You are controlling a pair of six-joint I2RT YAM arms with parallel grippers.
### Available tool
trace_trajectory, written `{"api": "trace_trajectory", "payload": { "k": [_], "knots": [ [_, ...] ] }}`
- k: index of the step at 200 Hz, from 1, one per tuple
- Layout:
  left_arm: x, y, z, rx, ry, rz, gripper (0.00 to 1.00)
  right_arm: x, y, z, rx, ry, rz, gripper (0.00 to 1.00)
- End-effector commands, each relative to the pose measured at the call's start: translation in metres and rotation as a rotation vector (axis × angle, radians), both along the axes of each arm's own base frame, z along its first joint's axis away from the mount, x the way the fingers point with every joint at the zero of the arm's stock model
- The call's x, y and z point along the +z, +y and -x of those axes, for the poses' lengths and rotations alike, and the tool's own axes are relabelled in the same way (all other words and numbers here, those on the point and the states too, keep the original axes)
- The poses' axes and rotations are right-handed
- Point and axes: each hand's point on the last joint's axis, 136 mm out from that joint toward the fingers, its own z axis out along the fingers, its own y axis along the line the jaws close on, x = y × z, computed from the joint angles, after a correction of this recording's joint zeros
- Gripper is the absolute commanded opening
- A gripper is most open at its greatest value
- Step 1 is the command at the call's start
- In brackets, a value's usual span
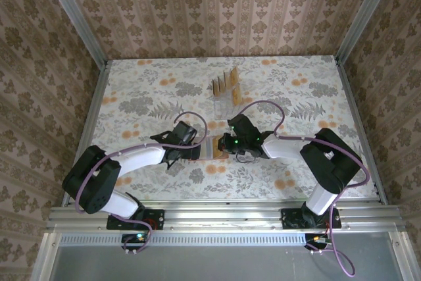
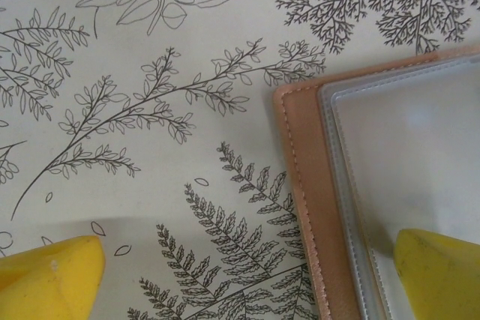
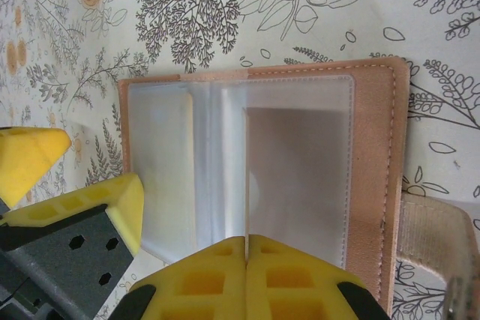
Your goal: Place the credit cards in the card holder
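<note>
Right end effector (image 3: 246, 243), pinched shut on a credit card (image 3: 246, 185) held edge-on, hangs with the open card holder (image 3: 375, 148) directly beneath its tips, and should ease the card's edge squarely into the clear pocket (image 3: 300, 170) while the wide-open left end effector (image 2: 244, 279) steadies the holder's other leaf.
</note>
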Motion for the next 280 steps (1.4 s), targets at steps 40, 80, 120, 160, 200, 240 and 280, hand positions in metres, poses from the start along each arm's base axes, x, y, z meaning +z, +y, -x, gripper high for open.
{"api": "trace_trajectory", "payload": {
  "k": [40, 80, 120, 160, 200, 240, 280],
  "knots": [
    [-0.008, 0.017, 0.008, 0.047, 0.007, -0.056, 1.00, -0.010, -0.007, 0.002, -0.021, 0.014, -0.009, 0.00],
    [-0.007, 0.019, 0.010, 0.053, 0.008, -0.056, 1.00, 0.006, -0.005, -0.004, -0.003, -0.033, -0.071, 0.00],
    [-0.004, 0.020, 0.010, 0.056, 0.002, -0.055, 1.00, 0.027, -0.001, -0.010, 0.041, -0.127, -0.163, 0.00],
    [-0.005, 0.022, 0.011, 0.061, 0.004, -0.057, 1.00, 0.037, 0.013, -0.014, 0.087, -0.198, -0.256, 0.00],
    [-0.006, 0.023, 0.012, 0.063, 0.006, -0.060, 1.00, 0.030, 0.022, -0.020, 0.098, -0.220, -0.303, 0.00],
    [-0.008, 0.024, 0.013, 0.066, 0.009, -0.063, 1.00, 0.018, 0.027, -0.024, 0.091, -0.217, -0.330, 0.00],
    [-0.010, 0.025, 0.015, 0.068, 0.011, -0.063, 1.00, 0.010, 0.030, -0.026, 0.075, -0.205, -0.359, 0.00]
  ]
}}
